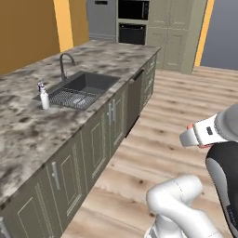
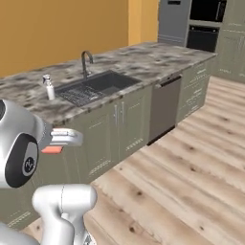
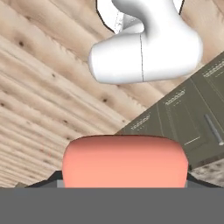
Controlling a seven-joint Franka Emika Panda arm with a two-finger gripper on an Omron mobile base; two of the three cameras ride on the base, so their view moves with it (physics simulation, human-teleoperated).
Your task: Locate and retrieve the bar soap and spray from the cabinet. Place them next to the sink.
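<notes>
Soap (image 3: 124,160) is riding clamped in the gripper (image 3: 124,183) toward the sink (image 1: 86,86), needing setting down beside the spray (image 1: 44,96) at its nine o'clock.

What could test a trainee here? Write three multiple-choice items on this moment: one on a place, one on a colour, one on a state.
1. Where does the spray stand?
A. on the counter beside the sink
B. on the floor
C. inside the basin

2. What colour is the bar soap?
A. blue
B. salmon pink
C. green

3. What is the state of the gripper?
A. open and empty
B. shut on the spray
C. shut on the bar soap

Answers: 1 A, both base views show the bottle upright on the marble counter by the drainboard. 2 B, the hand view shows a pink block. 3 C, the block sits between the finger tips over the wooden floor.
</notes>
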